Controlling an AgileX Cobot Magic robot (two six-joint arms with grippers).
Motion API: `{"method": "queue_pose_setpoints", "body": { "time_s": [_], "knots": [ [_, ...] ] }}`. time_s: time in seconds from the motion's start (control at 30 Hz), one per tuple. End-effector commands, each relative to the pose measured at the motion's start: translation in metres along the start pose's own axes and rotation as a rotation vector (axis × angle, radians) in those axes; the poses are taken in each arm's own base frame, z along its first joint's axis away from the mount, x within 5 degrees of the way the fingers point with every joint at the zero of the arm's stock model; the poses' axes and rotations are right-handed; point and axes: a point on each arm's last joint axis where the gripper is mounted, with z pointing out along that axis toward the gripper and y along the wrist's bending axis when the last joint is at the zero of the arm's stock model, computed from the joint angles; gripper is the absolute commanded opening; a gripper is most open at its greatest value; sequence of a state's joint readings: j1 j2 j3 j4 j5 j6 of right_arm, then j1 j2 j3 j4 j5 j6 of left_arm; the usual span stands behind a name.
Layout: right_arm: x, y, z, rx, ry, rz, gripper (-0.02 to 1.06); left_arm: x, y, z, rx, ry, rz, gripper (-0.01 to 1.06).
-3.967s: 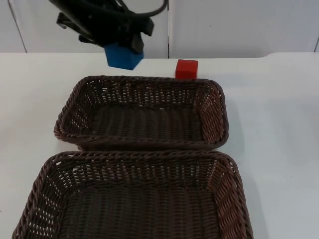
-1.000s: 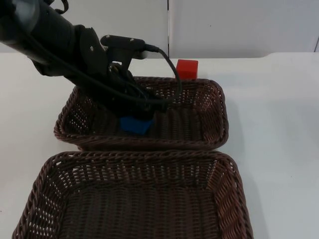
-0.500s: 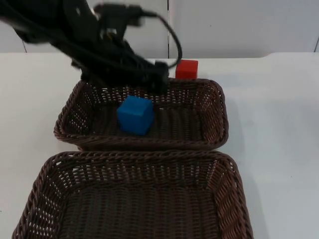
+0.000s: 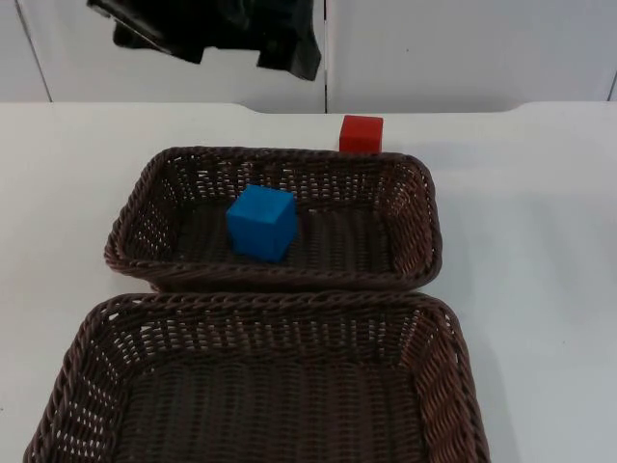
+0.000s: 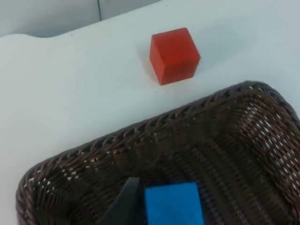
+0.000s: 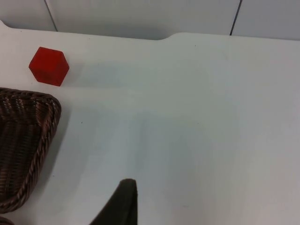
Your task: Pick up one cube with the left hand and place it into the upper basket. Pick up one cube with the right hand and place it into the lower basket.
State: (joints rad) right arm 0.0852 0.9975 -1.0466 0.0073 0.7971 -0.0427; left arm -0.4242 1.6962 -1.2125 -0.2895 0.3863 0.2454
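Nearest to you stands the lower brown wicker basket (image 4: 260, 386), with nothing in it, so the right hand's half of the task is, I judge, not yet done. Behind it, almost touching rim to rim, is the upper brown wicker basket (image 4: 415, 207). The blue cube (image 4: 260, 222) lies on its floor, left of the middle, free of any finger; this suggests the left hand's part is finished.

Just beyond the far rim of the upper basket, on the white table top (image 4: 540, 241), you find the small red cube (image 4: 362, 133). It sits apart from the rim and open from above, which should make it easy for the right arm to take.

The left gripper (image 4: 251, 43) hangs high before the grey partition wall (image 4: 463, 48), carrying nothing; if its fingers are wide or narrow, I cannot tell.

The left wrist view gives you the blue cube (image 5: 173, 205) close and the red cube (image 5: 174, 55) outside the rim. The right wrist view adds the bare table beside the red cube (image 6: 48, 66); the right gripper's opening I cannot tell.
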Motion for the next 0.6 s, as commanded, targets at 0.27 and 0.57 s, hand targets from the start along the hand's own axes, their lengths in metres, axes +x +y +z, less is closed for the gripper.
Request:
{"method": "queue_pose_setpoints", "body": {
  "time_s": [0.27,0.57],
  "knots": [
    [0.000,-0.002,0.000,0.010,0.000,-0.005,1.05,-0.011,-0.008,-0.050,0.009,-0.037,0.051,1.05],
    [0.003,-0.002,0.005,0.011,-0.017,-0.005,1.05,0.008,-0.010,-0.090,-0.008,-0.113,0.066,1.05]
  ]
}}
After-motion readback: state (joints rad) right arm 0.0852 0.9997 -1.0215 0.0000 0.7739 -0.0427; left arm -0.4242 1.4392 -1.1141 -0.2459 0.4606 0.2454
